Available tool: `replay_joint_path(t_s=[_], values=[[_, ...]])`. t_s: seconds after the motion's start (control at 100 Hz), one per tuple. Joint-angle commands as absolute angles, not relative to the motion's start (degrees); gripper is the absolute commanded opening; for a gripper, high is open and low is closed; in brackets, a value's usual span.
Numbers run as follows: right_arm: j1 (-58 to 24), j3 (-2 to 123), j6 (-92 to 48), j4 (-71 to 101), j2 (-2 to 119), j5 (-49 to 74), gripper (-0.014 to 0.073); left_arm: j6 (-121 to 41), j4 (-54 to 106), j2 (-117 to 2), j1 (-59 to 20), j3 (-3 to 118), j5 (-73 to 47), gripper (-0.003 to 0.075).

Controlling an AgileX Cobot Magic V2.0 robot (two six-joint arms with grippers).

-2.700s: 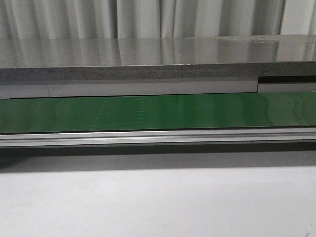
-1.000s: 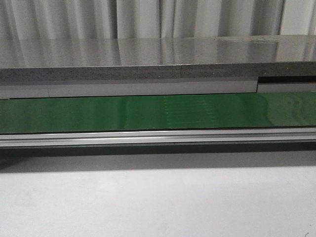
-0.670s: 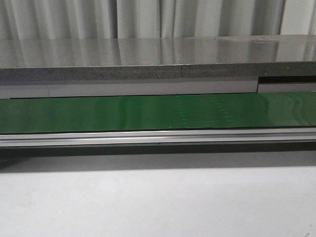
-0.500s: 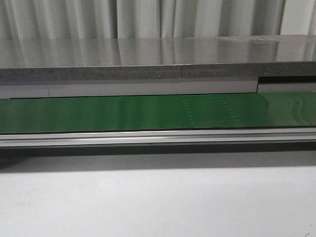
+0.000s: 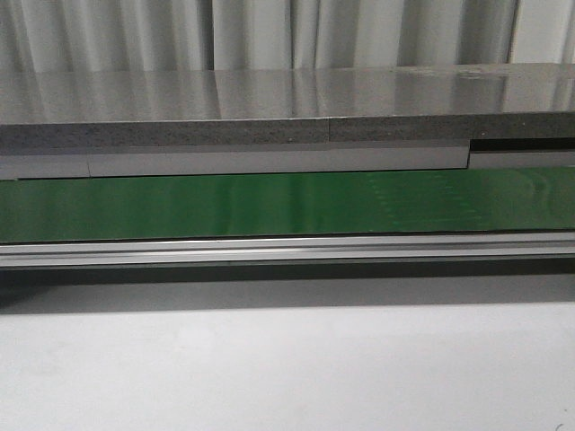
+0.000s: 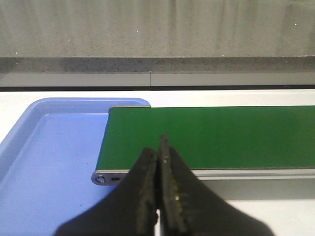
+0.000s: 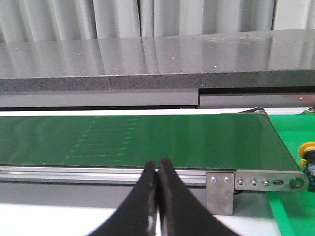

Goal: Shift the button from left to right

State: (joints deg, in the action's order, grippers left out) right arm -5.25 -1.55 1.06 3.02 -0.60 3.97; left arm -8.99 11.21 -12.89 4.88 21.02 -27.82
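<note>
Green belt (image 5: 269, 205) lies bare; left end effector (image 6: 158, 147) and right end effector (image 7: 158, 169) pressed together.

Pale pleated curtains (image 5: 269, 36) hang across the far side of the room, their folds mirrored dully in the polished grey stone counter (image 5: 269, 94) that stands right in front of them. The counter's thick speckled edge runs the full width, with a lighter grey panel (image 5: 269, 162) just beneath it. Light is soft and even, with faint glare on the counter.
</note>
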Motion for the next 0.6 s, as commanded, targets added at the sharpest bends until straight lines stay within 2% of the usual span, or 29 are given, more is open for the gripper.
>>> replay_joint_path(t_s=[0.0,0.34,0.59], values=[[-5.2,-0.64,1.14,2.81,-1.71,-0.87,-0.0068,-8.85,11.89,-13.42,4.42,22.52,-23.43,-0.0021],[-5.2,-0.64,1.14,2.81,-1.71,-0.83,-0.0068,-8.85,11.14,-13.42,4.17,21.97,-15.86,-0.0021],[-5.2,-0.64,1.14,2.81,-1.71,-0.83,-0.0068,-8.57,9.95,-12.31,0.57,16.61,-10.14,-0.0021]])
